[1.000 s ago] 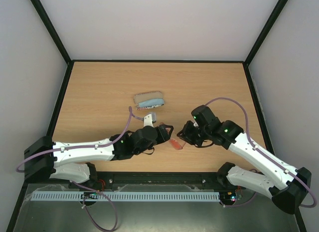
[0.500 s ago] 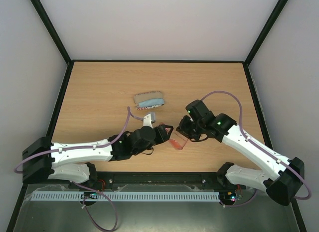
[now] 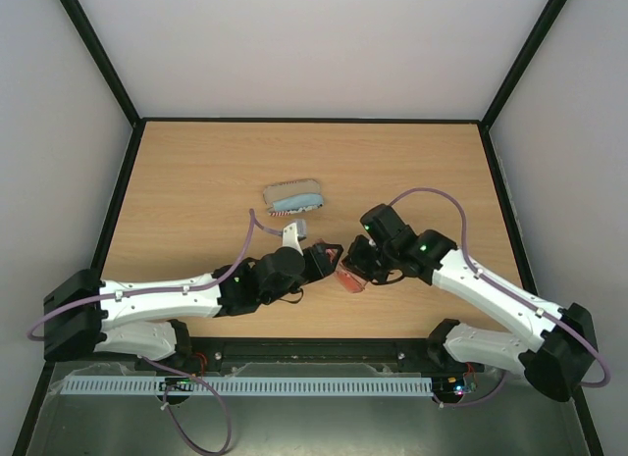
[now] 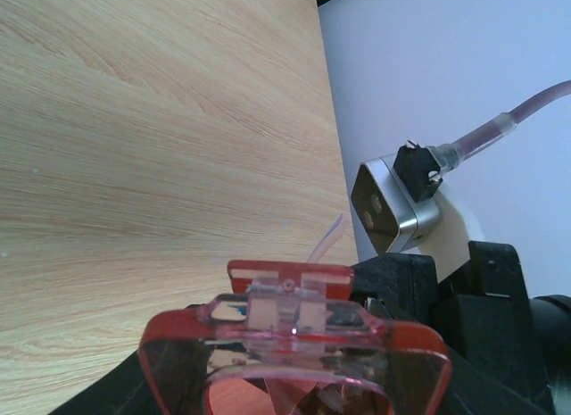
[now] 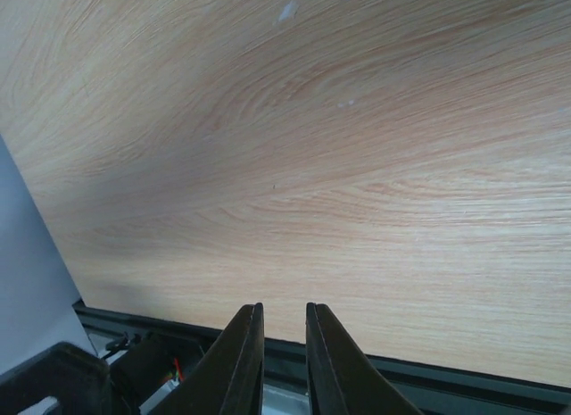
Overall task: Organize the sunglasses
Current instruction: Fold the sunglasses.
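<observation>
The sunglasses (image 3: 348, 279), with a red-orange frame and red-tinted lenses, hang just above the table's near middle. My left gripper (image 3: 330, 260) is shut on them. In the left wrist view the sunglasses (image 4: 294, 330) fill the bottom of the frame and hide my fingers. My right gripper (image 3: 359, 264) is right beside the sunglasses on their right side. In the right wrist view its jaws (image 5: 284, 344) stand a narrow gap apart with nothing between them, over bare wood. The right wrist's black body (image 4: 486, 299) shows just behind the sunglasses.
A flag-patterned oblong case (image 3: 292, 194) with a light-blue cloth (image 3: 297, 201) on it lies behind the grippers. Black rails edge the wooden table (image 3: 196, 181). The table's near edge (image 5: 428, 366) is close under the right fingers.
My right arm has swung left, bringing its gripper up against the sunglasses. The left arm and the sunglasses have hardly moved.
</observation>
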You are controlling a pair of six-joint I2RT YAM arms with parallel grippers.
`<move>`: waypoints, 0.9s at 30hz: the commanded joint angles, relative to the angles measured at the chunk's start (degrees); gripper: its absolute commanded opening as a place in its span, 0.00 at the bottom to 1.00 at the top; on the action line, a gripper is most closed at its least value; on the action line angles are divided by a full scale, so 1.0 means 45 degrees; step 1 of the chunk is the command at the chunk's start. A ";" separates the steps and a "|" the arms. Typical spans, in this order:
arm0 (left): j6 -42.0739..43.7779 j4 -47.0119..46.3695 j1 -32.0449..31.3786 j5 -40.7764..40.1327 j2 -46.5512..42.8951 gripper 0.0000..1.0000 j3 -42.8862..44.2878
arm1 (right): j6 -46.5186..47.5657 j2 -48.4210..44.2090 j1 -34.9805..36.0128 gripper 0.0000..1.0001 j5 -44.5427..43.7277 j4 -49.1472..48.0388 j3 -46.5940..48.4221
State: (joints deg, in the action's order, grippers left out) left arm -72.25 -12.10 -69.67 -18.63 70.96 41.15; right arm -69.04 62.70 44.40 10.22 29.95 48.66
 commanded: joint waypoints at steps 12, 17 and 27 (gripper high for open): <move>0.0141 -0.0666 0.0112 -0.0195 0.0036 0.42 -0.0064 | 0.0214 -0.0991 0.0125 0.21 -0.0951 0.1369 0.0500; 0.0080 -0.0168 0.0118 -0.0342 -0.0821 0.42 -0.0572 | 0.1673 -0.1232 -0.1421 0.31 -0.1147 0.2804 0.1982; 0.0108 0.0610 0.0238 -0.0722 -0.2096 0.42 -0.1122 | 0.2399 -0.2573 -0.1742 0.64 -0.1862 0.4631 0.2743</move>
State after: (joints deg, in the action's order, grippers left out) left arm -72.23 -10.61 -69.28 -20.05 63.42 37.01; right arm -59.57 53.89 36.77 2.68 44.47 63.61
